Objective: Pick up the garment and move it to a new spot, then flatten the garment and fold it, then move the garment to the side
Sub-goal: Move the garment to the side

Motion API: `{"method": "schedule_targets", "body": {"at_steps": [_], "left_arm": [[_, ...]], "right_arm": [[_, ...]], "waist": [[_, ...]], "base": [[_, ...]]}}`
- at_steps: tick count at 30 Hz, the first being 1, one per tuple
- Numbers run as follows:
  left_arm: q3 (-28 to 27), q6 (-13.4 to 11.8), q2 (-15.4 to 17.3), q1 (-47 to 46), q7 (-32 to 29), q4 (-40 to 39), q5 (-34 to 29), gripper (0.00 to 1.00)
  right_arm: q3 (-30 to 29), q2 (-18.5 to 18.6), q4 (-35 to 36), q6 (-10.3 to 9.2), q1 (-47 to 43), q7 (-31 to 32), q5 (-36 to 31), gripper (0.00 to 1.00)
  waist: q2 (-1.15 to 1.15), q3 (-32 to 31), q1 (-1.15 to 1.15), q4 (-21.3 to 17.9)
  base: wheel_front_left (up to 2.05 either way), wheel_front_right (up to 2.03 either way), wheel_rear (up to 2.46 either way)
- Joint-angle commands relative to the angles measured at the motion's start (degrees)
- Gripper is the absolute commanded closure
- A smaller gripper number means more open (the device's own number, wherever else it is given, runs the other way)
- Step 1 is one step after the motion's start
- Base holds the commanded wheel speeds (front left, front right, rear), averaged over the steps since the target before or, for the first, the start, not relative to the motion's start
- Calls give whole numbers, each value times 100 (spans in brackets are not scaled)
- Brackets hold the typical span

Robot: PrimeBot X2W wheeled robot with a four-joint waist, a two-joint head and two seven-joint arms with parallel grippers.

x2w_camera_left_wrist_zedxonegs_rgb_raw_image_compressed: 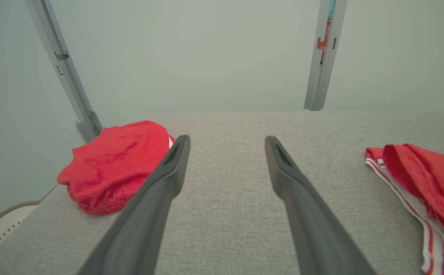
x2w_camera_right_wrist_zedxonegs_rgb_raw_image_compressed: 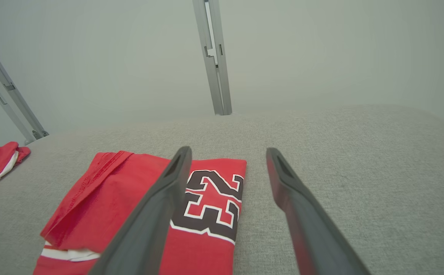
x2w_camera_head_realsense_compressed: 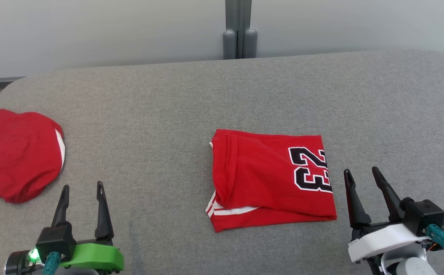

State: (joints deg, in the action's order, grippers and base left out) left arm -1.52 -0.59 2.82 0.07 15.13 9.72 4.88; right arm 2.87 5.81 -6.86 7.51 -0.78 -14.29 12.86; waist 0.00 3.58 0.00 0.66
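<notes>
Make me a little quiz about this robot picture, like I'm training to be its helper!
1. True or false: the folded red garment lies nearer the right claw than the left claw.
2. Which number is printed on the folded red garment? A) 23 B) 7 C) 45
3. Fill the gap: the crumpled red garment on the grey surface is touched by ___ claw (left, right or neither).

Key: 1 true; 2 A; 3 neither.
</notes>
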Motion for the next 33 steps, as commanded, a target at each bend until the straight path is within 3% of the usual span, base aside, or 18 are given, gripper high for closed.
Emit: {"method": "schedule_targets", "body": {"at_steps": [1, 8, 16, 24, 33], "left_arm": [[-23, -32, 26, 75, -1, 5, -5, 0], [-52, -34, 26, -38, -1, -36, 54, 0], [67, 11, 20, -284, -1, -57, 78, 0], [126, -52, 17, -406, -1, -108, 83, 0], [152, -107, 15, -500, -1, -125, 51, 0]], "right_arm": [[13, -10, -30, -4, -7, 29, -55, 0], [260, -11, -362, -4, 766, 190, -73, 0], [400, 123, -1366, -4, 1803, 575, -131, 0], [414, 161, -2586, -5, 2113, 558, 52, 0], [749, 72, -3484, -4, 2279, 280, 441, 0]], "waist": [[0, 4, 0, 5], [0, 121, 0, -46], [0, 362, 0, 85], [0, 649, 0, 187], [0, 862, 0, 145]], "base": [[0, 0, 0], [0, 0, 0], [0, 0, 0], [0, 0, 0], [0, 0, 0]]}}
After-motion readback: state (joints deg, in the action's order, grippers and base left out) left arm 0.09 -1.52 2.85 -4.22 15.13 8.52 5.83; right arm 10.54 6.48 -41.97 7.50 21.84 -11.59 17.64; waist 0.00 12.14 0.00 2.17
